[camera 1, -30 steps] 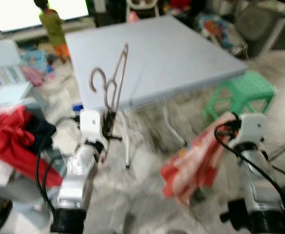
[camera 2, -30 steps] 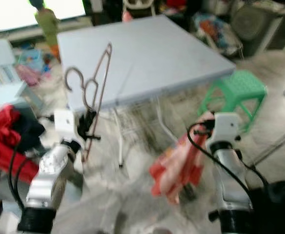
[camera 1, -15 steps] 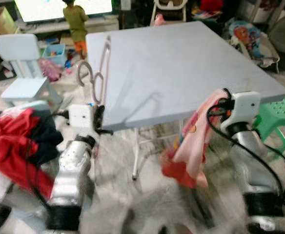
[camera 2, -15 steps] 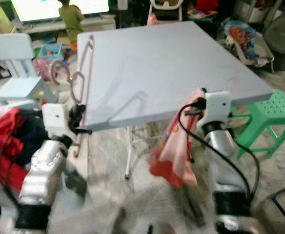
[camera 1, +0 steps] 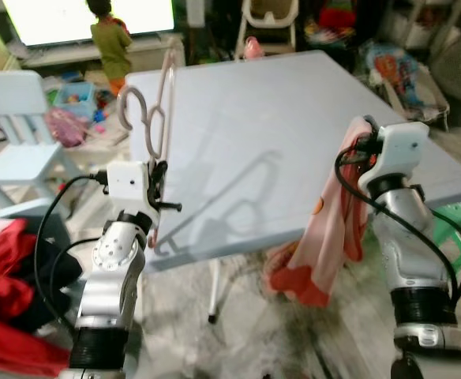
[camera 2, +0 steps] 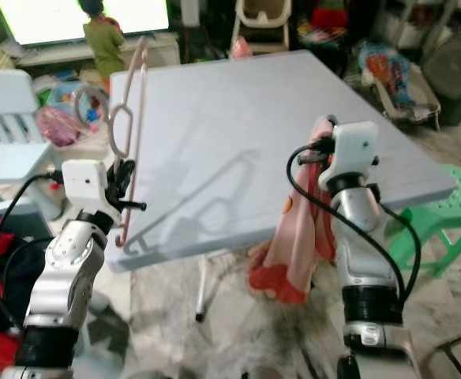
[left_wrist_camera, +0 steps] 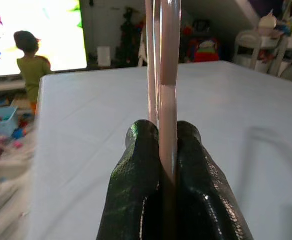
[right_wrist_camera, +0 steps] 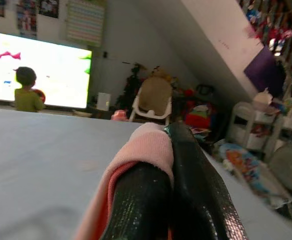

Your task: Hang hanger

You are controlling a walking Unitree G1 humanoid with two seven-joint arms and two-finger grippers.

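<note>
left gripper (left_wrist_camera: 162,137): fingers clamped on pink hanger (camera 1: 161,99), upright, at surface (camera 1: 294,118) left edge
right gripper (right_wrist_camera: 168,145): fingers pinching pink cloth (camera 1: 325,237), draped off front edge

A large pale grey square folding counter (camera 1: 278,142) stands on a mottled grey marble floor (camera 1: 238,339), with a green plastic stool (camera 2: 451,209) beside its near right corner. Behind it a bright screen (camera 1: 88,12) glows before a person in a green top (camera 1: 110,39); a pale blue child's chair (camera 1: 13,118) and a heap of red clothing (camera 1: 5,300) lie left.
</note>
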